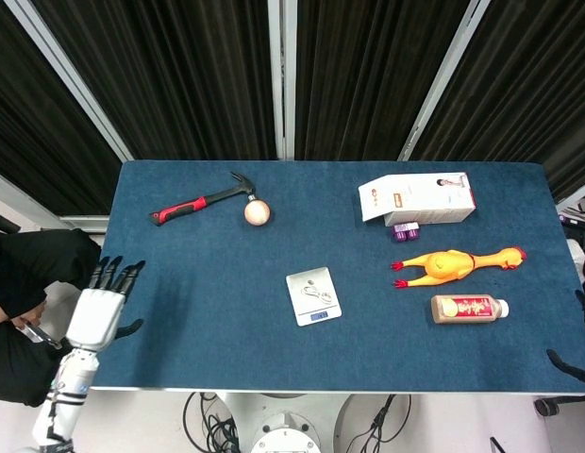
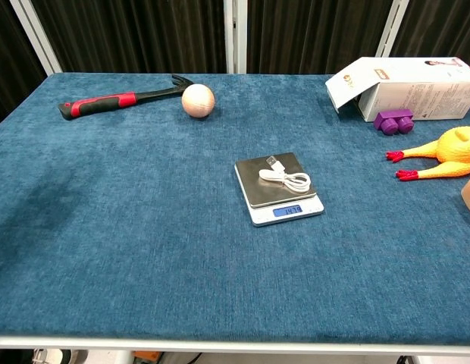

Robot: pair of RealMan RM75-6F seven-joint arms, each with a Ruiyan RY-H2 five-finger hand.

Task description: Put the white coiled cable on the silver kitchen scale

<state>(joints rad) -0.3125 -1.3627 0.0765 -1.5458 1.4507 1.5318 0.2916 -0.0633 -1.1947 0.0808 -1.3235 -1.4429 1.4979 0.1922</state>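
Note:
The white coiled cable (image 1: 318, 294) (image 2: 284, 177) lies on the plate of the silver kitchen scale (image 1: 312, 315) (image 2: 257, 192), whose blue display is lit, at the middle of the blue table. Nothing touches it. My left hand (image 1: 97, 309) hangs off the table's left edge in the head view, fingers spread and holding nothing; the chest view does not show it. Only a dark thumb and fingertips of my right hand (image 1: 568, 364) show at the head view's right border, spread apart, with nothing in them.
A red-handled hammer (image 1: 200, 203) (image 2: 117, 101) and a wooden ball (image 1: 257, 213) (image 2: 198, 100) lie at the back left. At the right are a white box (image 1: 417, 198) (image 2: 405, 87), a purple block (image 1: 406, 230), a rubber chicken (image 1: 453, 264) and a bottle (image 1: 468, 308).

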